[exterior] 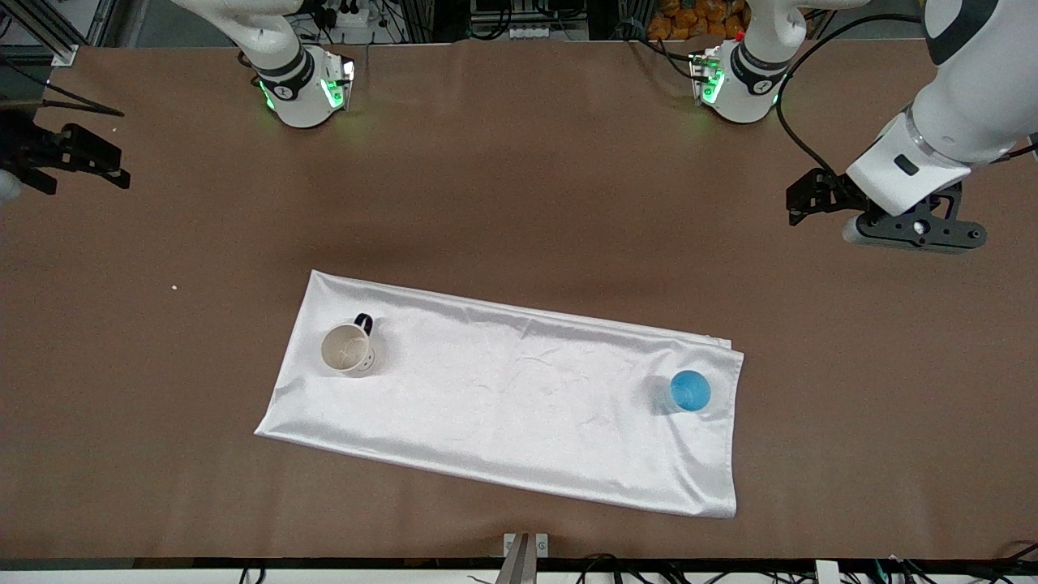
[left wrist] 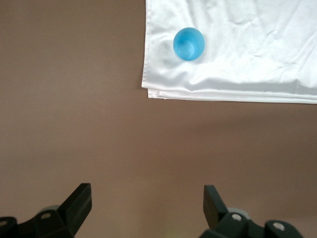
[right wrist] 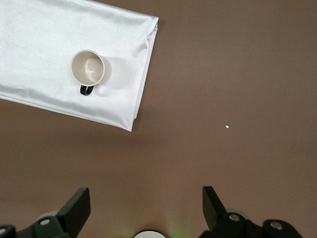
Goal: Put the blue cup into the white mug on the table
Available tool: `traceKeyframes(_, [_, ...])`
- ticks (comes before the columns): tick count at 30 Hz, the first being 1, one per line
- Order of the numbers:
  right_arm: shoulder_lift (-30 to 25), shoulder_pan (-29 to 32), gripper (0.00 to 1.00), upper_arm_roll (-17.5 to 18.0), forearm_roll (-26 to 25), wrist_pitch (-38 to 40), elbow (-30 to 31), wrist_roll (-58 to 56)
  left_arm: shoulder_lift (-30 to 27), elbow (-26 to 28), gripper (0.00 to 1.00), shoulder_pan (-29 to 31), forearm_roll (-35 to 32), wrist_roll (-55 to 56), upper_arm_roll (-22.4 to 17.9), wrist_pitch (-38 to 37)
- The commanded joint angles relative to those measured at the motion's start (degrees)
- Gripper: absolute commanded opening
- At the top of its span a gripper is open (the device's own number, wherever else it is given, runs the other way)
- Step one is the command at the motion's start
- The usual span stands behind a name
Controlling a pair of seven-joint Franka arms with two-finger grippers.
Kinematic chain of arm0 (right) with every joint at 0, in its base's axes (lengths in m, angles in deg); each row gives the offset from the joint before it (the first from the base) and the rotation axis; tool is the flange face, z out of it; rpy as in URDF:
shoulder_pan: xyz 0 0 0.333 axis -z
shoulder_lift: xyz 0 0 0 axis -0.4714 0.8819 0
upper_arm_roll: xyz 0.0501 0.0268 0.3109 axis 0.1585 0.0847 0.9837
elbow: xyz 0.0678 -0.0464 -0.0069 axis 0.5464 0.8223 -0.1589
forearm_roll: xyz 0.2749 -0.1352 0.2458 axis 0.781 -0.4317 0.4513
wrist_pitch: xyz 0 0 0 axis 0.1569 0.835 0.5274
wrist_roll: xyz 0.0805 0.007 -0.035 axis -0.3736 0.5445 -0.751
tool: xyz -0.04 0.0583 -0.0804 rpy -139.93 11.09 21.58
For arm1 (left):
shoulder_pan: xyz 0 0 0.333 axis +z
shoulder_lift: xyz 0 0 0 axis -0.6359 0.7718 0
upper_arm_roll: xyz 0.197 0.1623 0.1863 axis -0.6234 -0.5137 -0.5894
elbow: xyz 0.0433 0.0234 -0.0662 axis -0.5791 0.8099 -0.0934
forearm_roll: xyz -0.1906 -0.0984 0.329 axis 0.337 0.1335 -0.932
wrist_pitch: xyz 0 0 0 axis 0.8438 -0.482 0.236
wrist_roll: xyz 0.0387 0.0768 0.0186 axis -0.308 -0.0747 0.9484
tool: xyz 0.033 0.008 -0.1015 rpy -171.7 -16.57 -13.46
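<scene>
A blue cup (exterior: 690, 391) stood upright on a white cloth (exterior: 519, 389) on the brown desk (exterior: 519, 162), at the left pincer's (exterior: 803, 199) seven o'clock, well apart. A white mug (exterior: 348, 349) sat at the cloth's other end. Both the left pincer and the right pincer (exterior: 89, 162) hung released over bare desk.

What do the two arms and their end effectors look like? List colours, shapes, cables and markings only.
Both arms have glossy white rounded shells with dark bands at the joints, and their bases glow with green lights. A black cable loops from the left base to its wrist. The left end effector and the right end effector are matte black and angular, with two blocky fingers and pale screw heads.
</scene>
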Motion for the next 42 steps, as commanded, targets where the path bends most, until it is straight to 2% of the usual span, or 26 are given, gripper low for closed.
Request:
traceKeyframes(1, [-0.1,0.5,1.0,0.4,0.5,0.7,-0.3,-0.6,0.0,-0.3,1.0,0.0,-1.7,0.7,0.6,-0.1])
traceKeyframes(14, [-0.1,0.5,1.0,0.5,0.5,0.6,-0.3,-0.6,0.1,-0.4,1.0,-0.5,-2.9,0.7,0.7,-0.1])
traceKeyframes(24, [0.0,0.5,1.0,0.5,0.5,0.6,-0.2,-0.4,0.9,-0.5,1.0,-1.0,-3.9,0.3,2.5,0.2])
traceKeyframes(42, [0.1,0.4,1.0,0.5,0.5,0.7,-0.2,-0.3,9.7,-4.8,1.0,-5.0,-4.2,1.2,3.5,6.8])
